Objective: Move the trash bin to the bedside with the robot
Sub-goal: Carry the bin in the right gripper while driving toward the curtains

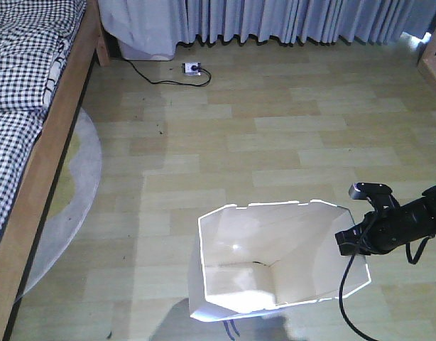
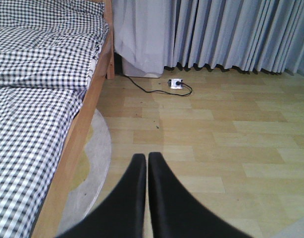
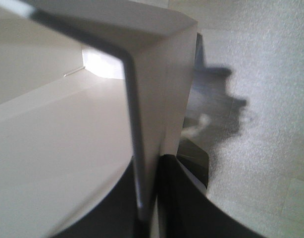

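Trash bin (image 1: pixel 275 245) is pinched by the right gripper (image 3: pixel 151 198), plain only in that blurred wrist view; left gripper (image 2: pixel 147 166) is clenched empty.

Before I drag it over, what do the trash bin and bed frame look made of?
Trash bin: probably thin white plastic or coated card, matte; flat creased panels, and the wall looks sheet-thin where the right gripper pinches it. Bed frame: light brown wood, smooth satin finish; grain too faint to confirm solid timber.

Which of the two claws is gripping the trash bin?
The right claw: its jaws pinch the wall of the trash bin. The left claw is shut on nothing above the floor.
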Tool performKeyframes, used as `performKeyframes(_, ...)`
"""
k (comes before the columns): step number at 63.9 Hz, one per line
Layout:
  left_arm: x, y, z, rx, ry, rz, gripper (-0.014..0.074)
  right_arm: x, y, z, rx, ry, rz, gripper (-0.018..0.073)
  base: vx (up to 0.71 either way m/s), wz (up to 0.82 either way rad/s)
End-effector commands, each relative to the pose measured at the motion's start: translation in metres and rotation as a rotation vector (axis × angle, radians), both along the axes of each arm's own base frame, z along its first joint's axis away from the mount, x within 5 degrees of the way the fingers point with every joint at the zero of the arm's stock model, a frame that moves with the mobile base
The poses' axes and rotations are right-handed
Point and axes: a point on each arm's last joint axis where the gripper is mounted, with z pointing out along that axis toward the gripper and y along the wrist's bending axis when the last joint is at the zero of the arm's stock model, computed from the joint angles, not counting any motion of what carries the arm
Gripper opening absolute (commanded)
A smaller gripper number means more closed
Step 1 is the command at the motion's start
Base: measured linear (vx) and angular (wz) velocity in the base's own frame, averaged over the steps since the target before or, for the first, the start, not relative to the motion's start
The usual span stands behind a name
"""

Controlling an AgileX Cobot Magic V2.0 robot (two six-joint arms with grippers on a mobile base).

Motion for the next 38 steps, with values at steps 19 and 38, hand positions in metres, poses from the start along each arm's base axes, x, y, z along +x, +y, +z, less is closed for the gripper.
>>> performKeyframes(19, 0.0008, -0.0003, 0.0054, 0.004, -0.077, -0.004, -0.0006, 0.0081, 0.0114, 0.0300, 0.168, -0.047, -0.006, -0.0006, 0.28, -0.06)
performKeyframes(38, 0.0008, -0.0003, 0.0054, 0.004, -0.077, -0.004, -0.0006, 0.0080, 0.0115, 0.0301, 0.170, -0.047, -0.005, -0.0006, 0.29, -0.07)
